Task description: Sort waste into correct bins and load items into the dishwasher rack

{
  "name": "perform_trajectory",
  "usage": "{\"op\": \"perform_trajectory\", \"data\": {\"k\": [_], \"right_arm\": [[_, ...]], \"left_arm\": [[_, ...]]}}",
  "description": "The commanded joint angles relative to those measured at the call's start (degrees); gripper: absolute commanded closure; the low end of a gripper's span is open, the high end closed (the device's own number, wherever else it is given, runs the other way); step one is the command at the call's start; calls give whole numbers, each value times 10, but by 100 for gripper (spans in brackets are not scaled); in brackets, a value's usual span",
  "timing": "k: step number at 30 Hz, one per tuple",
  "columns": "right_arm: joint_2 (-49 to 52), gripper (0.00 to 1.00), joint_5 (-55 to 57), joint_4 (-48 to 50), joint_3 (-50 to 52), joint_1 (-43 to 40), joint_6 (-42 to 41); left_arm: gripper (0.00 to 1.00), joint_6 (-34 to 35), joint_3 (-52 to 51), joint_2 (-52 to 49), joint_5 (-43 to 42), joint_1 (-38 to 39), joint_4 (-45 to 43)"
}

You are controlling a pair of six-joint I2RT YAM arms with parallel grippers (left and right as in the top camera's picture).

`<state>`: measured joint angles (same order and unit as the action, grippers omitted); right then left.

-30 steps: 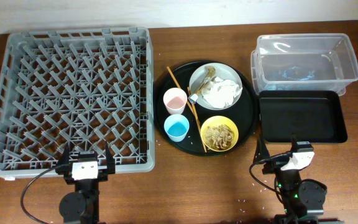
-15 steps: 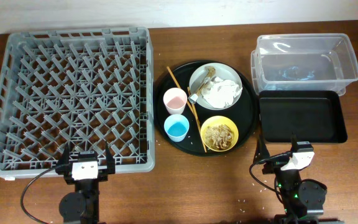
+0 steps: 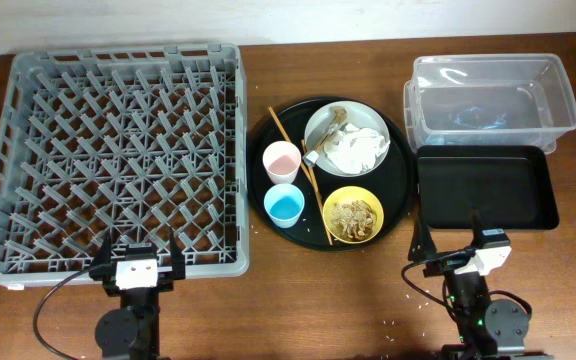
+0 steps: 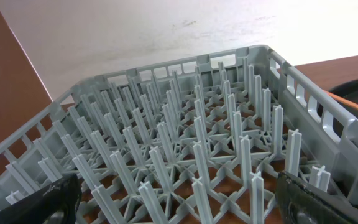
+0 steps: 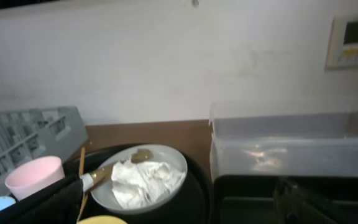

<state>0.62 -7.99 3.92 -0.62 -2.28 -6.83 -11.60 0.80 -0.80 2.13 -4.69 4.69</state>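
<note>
Both arms sit at the near edge of the table (image 3: 298, 300). The left end effector (image 3: 136, 250) has its fingers spread wide just in front of the rack (image 3: 230, 150), touching nothing. The right end effector (image 3: 448, 240) is also spread and empty, just short of the shallow bin (image 3: 483, 190). The tub (image 3: 566, 100) stands directly behind that bin.

Between the rack and the bins lies the round tray (image 3: 398, 190), carrying everything else. The plate (image 3: 320, 130) at its back holds the napkins (image 3: 356, 150) and the wrapper (image 3: 338, 115). The bowl (image 3: 353, 190) at the front right holds the scraps (image 3: 353, 218). The pink cup (image 3: 281, 160) stands upright just behind the blue cup (image 3: 284, 205) on the left side. The chopsticks (image 3: 312, 180) run diagonally between the cups and the plate
</note>
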Motion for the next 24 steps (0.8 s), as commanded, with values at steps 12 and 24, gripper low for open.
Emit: {"op": "perform_trajectory", "data": {"k": [12,24], "right_arm": [[72,2,-9,8,-110,-4,7],[379,2,-38,-162,-443,-4,63]], "left_arm": [[1,-9,-3,4,-4,-4,1],[1,-9,-3,4,-4,-3,1]]}}
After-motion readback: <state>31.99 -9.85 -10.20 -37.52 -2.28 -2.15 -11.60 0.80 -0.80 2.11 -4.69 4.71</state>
